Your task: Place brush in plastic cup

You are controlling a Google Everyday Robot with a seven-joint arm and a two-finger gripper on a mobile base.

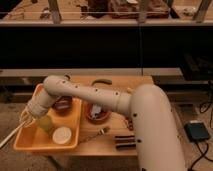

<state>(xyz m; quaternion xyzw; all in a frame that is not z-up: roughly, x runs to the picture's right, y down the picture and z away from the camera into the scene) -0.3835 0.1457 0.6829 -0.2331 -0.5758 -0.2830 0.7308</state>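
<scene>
My gripper hangs over the left side of the orange tray, at the end of the white arm that reaches in from the lower right. It is shut on the brush, whose cream-white handle slants down and left past the tray's edge. The bristled head is hidden in the gripper. The plastic cup, small and yellow-green, stands in the tray just right of the gripper.
The tray also holds a dark brown bowl and a round white disc. On the wooden table sit a second bowl, a metal fork and a dark flat object. A dark shelf stands behind.
</scene>
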